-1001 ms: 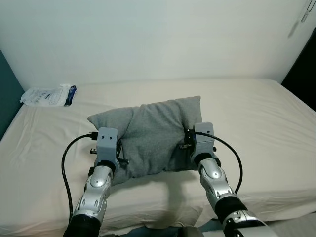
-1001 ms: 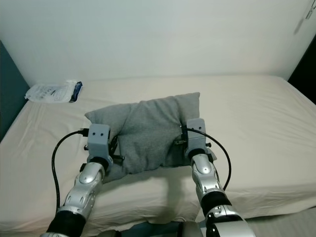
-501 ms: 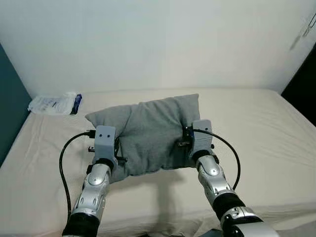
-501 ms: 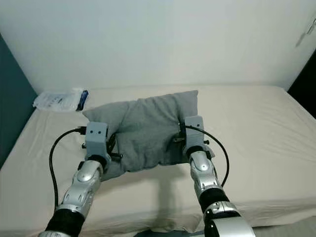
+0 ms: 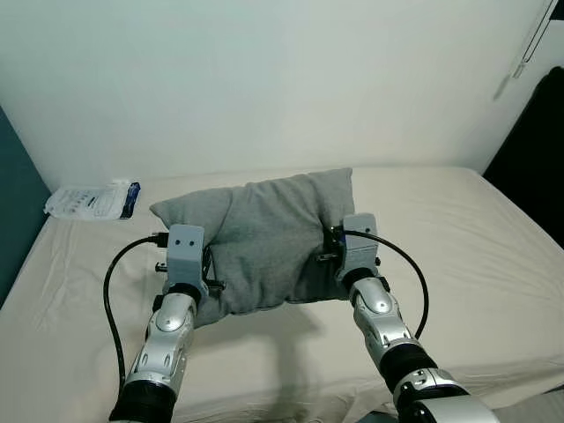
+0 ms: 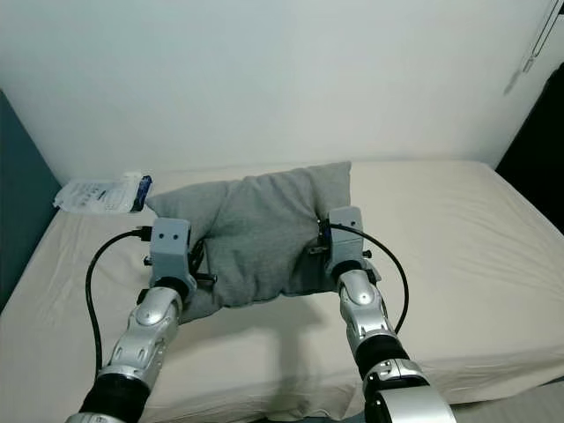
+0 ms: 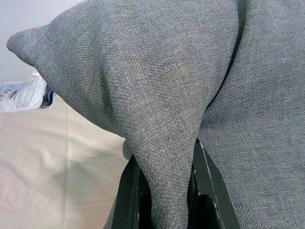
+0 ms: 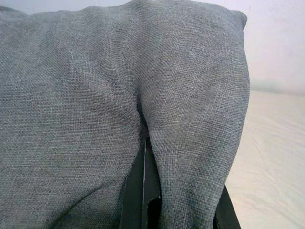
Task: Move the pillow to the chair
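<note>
pillow [image 5: 264, 238] of grey cloth held above the bed [image 5: 476, 256], left end effector [image 7: 164, 191] and right end effector [image 8: 183, 200] each clamped on a fold.

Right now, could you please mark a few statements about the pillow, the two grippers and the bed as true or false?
1. Both grippers are clamped on the grey pillow. True: the left gripper and the right gripper each pinch a fold of its fabric.
2. The pillow lies flat on the bed. False: it is held up above the sheet, casting a shadow below.
3. A white plastic packet lies near the bed's far left corner. True.
4. The pillow is blue. False: it is grey.
5. The packet touches the pillow. False: bare sheet separates them.
</note>
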